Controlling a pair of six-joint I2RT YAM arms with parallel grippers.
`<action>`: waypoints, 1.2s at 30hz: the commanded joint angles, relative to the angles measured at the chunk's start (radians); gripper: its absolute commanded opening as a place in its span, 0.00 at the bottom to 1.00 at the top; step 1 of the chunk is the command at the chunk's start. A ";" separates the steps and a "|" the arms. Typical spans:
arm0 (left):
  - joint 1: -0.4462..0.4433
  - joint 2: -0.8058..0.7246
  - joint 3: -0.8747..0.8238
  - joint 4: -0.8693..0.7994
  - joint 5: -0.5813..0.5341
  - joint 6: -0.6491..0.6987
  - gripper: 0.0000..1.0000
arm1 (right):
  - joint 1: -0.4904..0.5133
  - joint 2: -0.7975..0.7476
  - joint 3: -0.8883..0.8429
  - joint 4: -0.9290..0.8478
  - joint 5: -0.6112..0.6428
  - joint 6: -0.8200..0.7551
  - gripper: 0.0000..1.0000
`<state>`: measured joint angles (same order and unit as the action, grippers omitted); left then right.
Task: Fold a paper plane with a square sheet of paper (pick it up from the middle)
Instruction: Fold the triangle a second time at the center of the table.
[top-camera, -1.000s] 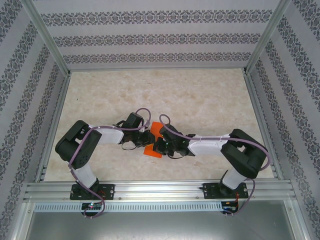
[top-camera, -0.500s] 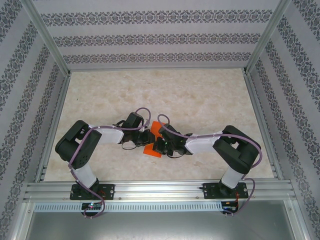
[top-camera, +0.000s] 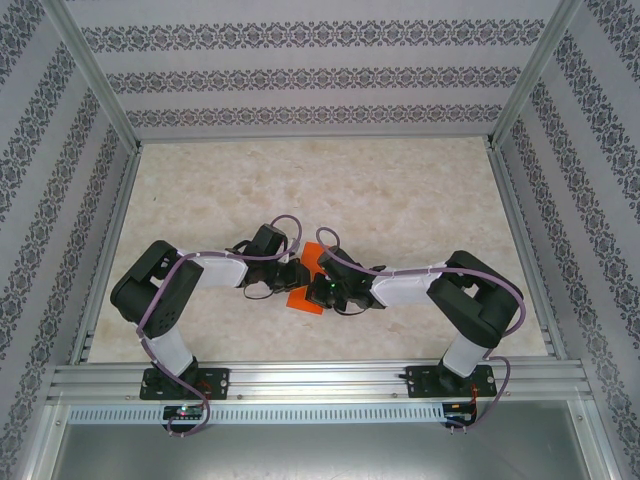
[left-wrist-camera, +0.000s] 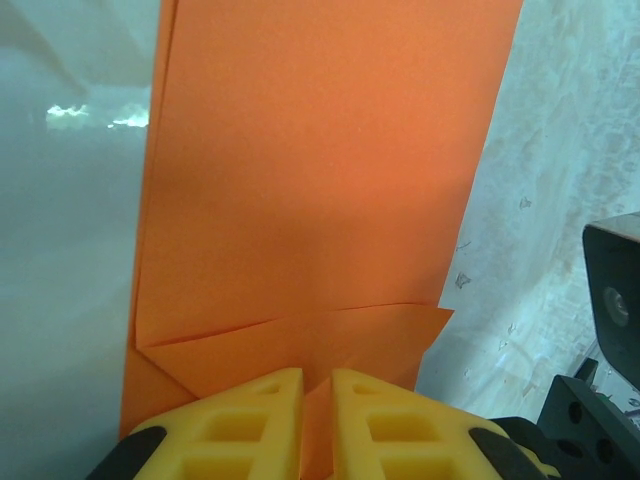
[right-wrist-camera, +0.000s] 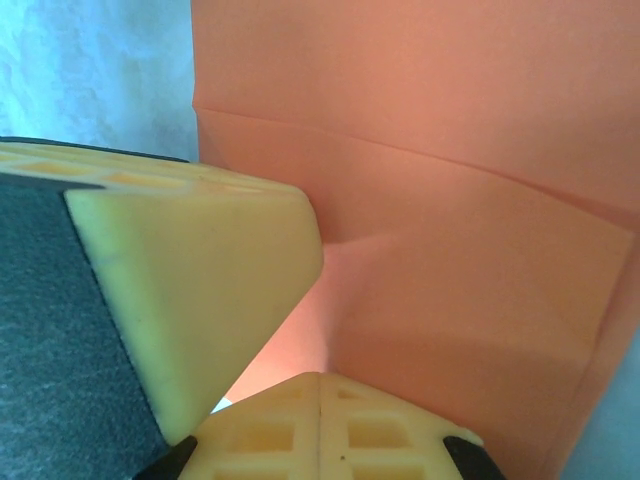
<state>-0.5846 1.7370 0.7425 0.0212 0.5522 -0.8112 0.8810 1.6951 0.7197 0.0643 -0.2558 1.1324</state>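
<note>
The folded sheet of thin bright orange paper (left-wrist-camera: 320, 180) sits between both grippers, its long axis running straight away from the left gripper (left-wrist-camera: 317, 400), which rests part open at its near edge. The right gripper (right-wrist-camera: 320, 410), closed tight and empty, meets the creased face from the opposite side

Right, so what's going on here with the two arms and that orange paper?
The left gripper rests part open at an edge of the orange sheet of paper in the middle of the table. The sheet is already partly folded, with creases showing. The right gripper is shut, its tips at the sheet; whether it holds it is unclear. The folding is not finished.
</note>
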 joint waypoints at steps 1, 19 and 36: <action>-0.008 0.018 -0.014 -0.092 -0.062 0.051 0.18 | -0.018 -0.028 0.013 0.092 0.043 0.018 0.04; -0.009 0.025 -0.002 -0.109 -0.087 0.050 0.17 | 0.017 0.028 -0.140 0.154 0.012 0.119 0.03; -0.009 0.042 -0.015 -0.117 -0.111 0.046 0.15 | 0.045 -0.083 -0.222 0.101 0.033 0.125 0.06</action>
<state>-0.5850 1.7374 0.7494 0.0074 0.5224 -0.7918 0.9100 1.6249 0.5323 0.2779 -0.2337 1.2594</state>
